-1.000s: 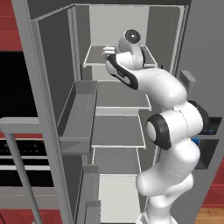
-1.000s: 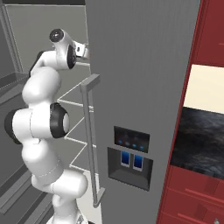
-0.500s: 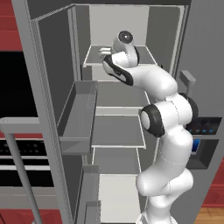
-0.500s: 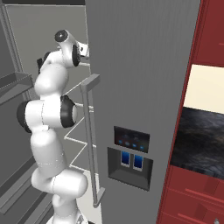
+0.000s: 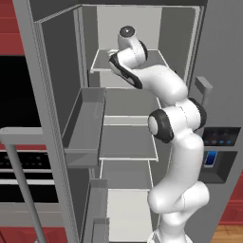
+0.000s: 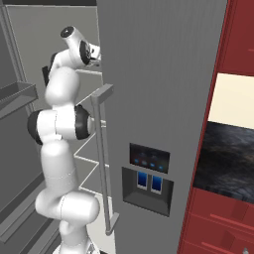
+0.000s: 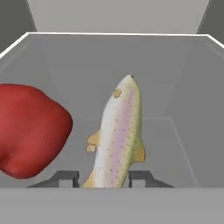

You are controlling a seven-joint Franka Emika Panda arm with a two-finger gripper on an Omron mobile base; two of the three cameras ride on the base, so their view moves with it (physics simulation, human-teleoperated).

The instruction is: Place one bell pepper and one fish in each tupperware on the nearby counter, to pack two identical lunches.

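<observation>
Your robot arm (image 5: pixel 171 123) reaches up into an open grey fridge (image 5: pixel 142 28), its hand at the top shelf (image 5: pixel 156 59). In the hand view, the end effector (image 7: pixel 99 178) sits at 6 o'clock, with one dark fingertip (image 7: pixel 65 177) on each side of the tail end of a fish (image 7: pixel 118 140). The fingers stand close against the fish, but you cannot tell whether they are clamped on it or just touching. The fish is pale and speckled, with a pinkish stripe, and points from 6 o'clock up toward 12 o'clock. A glossy red bell pepper (image 7: pixel 30 129) sits near it at 9 o'clock, apart from the fish. Both lie on the grey shelf floor. In the right base view, a black marbled bench (image 6: pixel 228 154) shows at 3 o'clock, beyond the shut fridge door (image 6: pixel 158 99).
</observation>
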